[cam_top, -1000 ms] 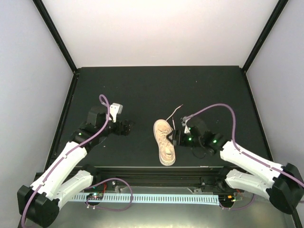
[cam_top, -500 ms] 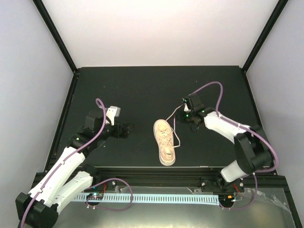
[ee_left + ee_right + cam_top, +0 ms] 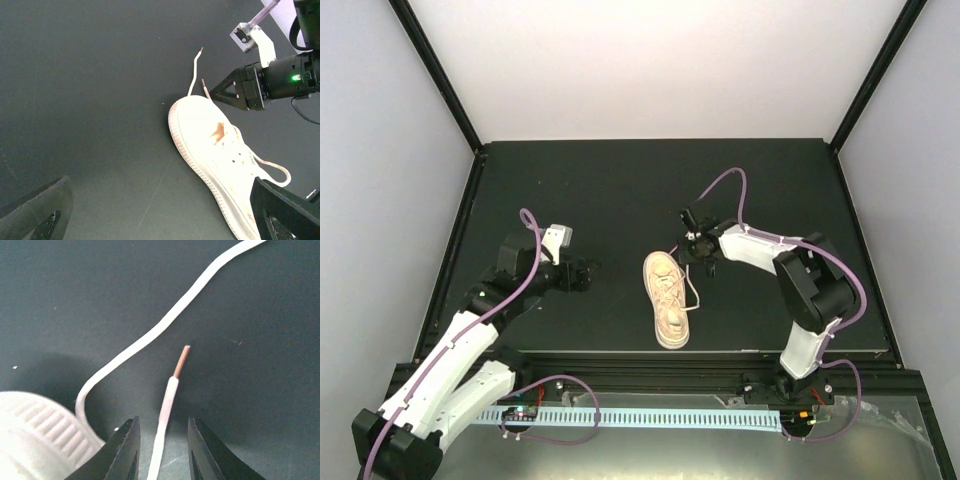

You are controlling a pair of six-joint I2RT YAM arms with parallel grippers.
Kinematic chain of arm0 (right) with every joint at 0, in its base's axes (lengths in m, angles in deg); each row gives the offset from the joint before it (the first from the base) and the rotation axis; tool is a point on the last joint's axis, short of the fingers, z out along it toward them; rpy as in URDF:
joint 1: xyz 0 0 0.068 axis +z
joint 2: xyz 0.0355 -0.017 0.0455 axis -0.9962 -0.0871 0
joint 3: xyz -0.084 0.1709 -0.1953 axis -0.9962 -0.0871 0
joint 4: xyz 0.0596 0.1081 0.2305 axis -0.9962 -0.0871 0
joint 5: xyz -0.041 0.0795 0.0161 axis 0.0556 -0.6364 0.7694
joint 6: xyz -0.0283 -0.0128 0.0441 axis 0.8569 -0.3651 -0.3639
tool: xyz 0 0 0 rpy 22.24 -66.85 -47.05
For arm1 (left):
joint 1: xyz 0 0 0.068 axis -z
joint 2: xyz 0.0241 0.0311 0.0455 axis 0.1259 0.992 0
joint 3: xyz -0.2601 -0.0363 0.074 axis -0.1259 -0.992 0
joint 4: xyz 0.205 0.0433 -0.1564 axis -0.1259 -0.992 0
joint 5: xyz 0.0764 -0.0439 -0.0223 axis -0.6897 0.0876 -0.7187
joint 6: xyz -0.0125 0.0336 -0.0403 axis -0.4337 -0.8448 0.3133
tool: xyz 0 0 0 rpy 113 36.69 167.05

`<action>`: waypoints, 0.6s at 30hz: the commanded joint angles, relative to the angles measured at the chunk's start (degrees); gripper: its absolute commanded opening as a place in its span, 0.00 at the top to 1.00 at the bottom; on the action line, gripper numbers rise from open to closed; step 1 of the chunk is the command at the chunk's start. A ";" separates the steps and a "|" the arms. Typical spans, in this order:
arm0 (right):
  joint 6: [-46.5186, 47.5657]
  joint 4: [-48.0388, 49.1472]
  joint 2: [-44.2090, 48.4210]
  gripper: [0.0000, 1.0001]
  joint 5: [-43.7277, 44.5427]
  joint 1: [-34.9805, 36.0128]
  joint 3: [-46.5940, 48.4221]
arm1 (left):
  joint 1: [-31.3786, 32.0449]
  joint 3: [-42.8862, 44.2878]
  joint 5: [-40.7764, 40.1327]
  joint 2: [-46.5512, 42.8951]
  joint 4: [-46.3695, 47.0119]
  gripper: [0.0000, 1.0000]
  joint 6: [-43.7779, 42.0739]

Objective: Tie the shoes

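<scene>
Two arms [image 3: 480, 310] [image 3: 770, 250] low, right jaws seemingly astride lace tip [image 3: 172, 382] beside sneaker [image 3: 667, 298]

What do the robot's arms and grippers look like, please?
Both arms have white shells and black joints. A purple cable loops along the left arm and the right arm. The left gripper and right gripper are black with tapered fingers; a green light glows behind the right one.
</scene>
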 commanded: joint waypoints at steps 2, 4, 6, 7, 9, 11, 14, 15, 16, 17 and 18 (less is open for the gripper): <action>0.49 -1.03 -3.03 0.70 5.09 -0.05 3.21 | 0.43 0.00 -0.53 -1.47 -1.87 0.01 0.73; 0.67 -1.53 -4.53 0.70 5.61 -0.03 4.65 | 0.43 0.00 -0.54 -1.71 -2.05 0.01 0.88; 0.80 -1.63 -5.53 0.71 5.80 -0.01 5.73 | 0.43 0.04 -0.54 -1.98 -2.20 0.01 0.90; 0.97 -1.39 -5.82 0.71 5.47 -0.04 6.04 | 0.43 -0.02 -0.60 -2.22 -2.32 0.01 0.90; 1.34 -1.01 -6.63 0.71 4.76 0.01 6.89 | 0.43 -0.17 -0.84 -2.52 -2.37 0.01 0.90; 1.43 -1.34 -7.71 0.71 4.82 -0.01 7.81 | 0.43 -0.21 -0.81 -2.56 -2.47 0.01 0.90; 1.12 -2.18 -9.16 0.76 6.24 0.00 8.45 | 0.43 -0.05 -0.80 -2.55 -2.80 0.01 0.89; 0.84 -2.22 -9.23 0.78 6.62 -0.03 8.31 | 0.43 0.04 -0.89 -2.57 -2.97 0.01 0.88; 0.59 -2.08 -9.25 0.81 6.98 -0.08 7.95 | 0.41 0.10 -0.95 -2.68 -3.12 0.01 0.90; 0.41 -1.97 -9.25 0.84 7.25 -0.07 7.66 | 0.43 0.13 -1.04 -2.79 -3.24 0.01 0.90; 0.15 -1.96 -9.21 0.86 7.51 -0.08 7.36 | 0.39 0.21 -1.18 -2.93 -3.41 0.01 0.90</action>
